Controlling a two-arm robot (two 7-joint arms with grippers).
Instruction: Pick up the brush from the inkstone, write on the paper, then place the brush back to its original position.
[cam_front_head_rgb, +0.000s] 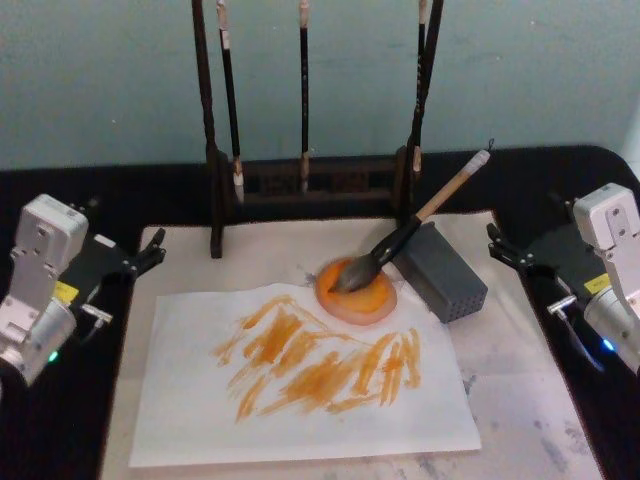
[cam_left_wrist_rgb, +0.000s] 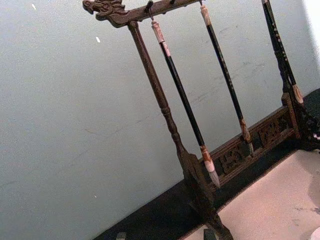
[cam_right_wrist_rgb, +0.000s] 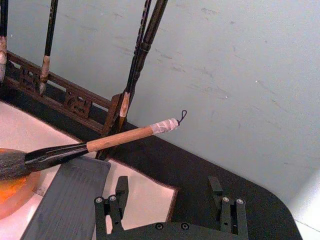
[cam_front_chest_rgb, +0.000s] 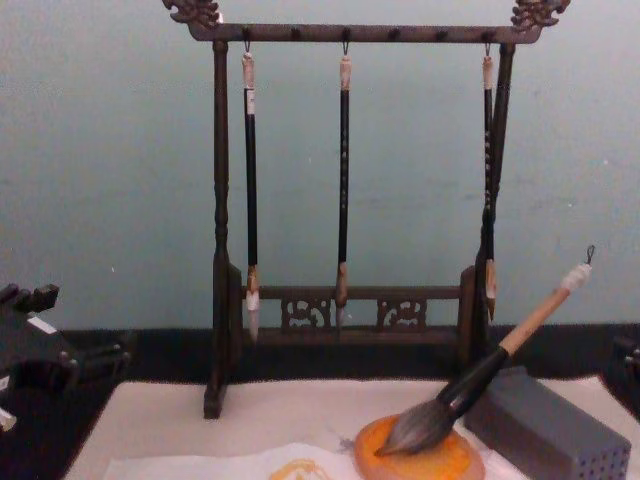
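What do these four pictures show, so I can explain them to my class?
A two-armed robot faces a table. One picture looks down from its head, one forward from its chest, one from each wrist. The left gripper and right gripper sit open beside the mat, holding nothing. On the beige mat lies the paper, streaked with orange. The brush rests bristles on the round orange inkstone, handle leaning on a grey block. Behind, three thin brushes hang from a wooden rack.

Soft, even, rather dim light; shadows faint; white glare beside the wall (cam_right_wrist_rgb: 240, 75) in both wrist views.
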